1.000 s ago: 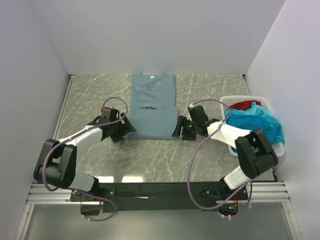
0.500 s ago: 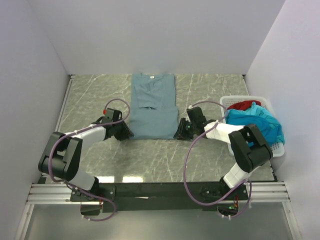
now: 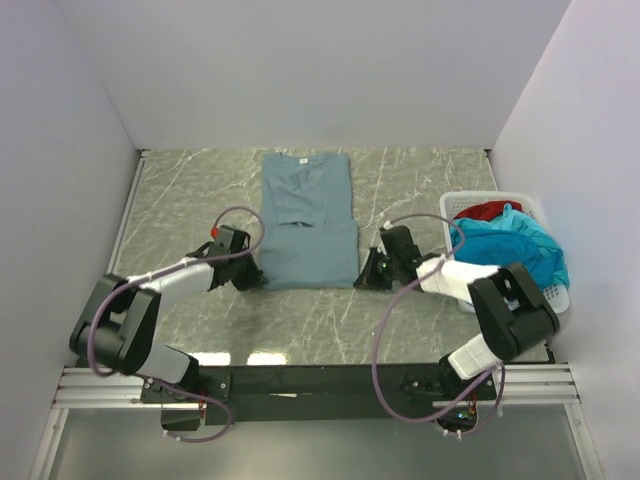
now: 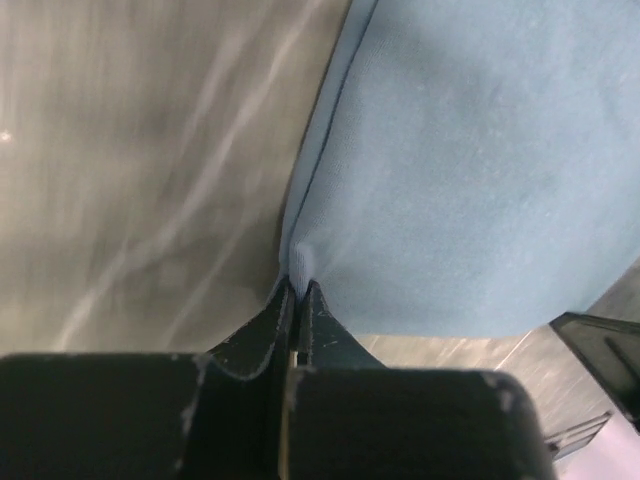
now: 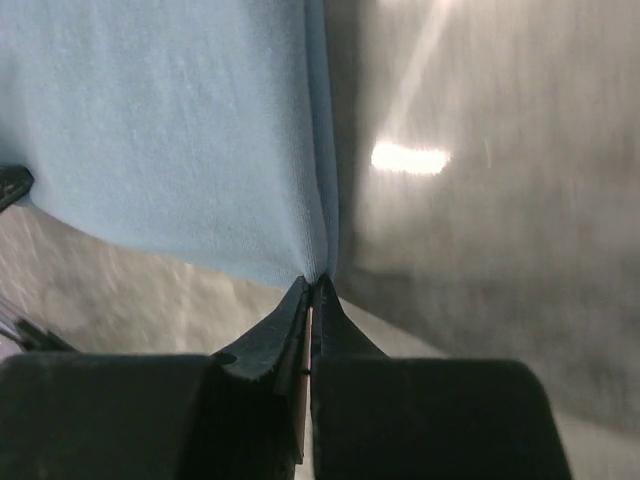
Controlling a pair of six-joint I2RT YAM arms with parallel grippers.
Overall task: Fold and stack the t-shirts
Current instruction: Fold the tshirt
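Observation:
A grey-blue t-shirt (image 3: 308,215) lies flat in the middle of the table, sides folded in, collar at the far end. My left gripper (image 3: 255,277) is shut on its near left corner; the wrist view shows the cloth edge (image 4: 300,262) pinched between the tips of the left gripper (image 4: 299,290). My right gripper (image 3: 363,279) is shut on the near right corner, the grey-blue t-shirt (image 5: 180,130) bunching at the tips of the right gripper (image 5: 311,288). A turquoise t-shirt (image 3: 510,248) and a red t-shirt (image 3: 487,210) sit heaped in the basket at the right.
A white lattice basket (image 3: 553,296) stands at the table's right edge, close behind my right arm. Grey marbled tabletop (image 3: 190,190) stretches to the left of the shirt. White walls close in the back and both sides.
Both grippers came down to the shirt's near corners and went from open to shut on the cloth. The shirt's near edge has shifted slightly toward me.

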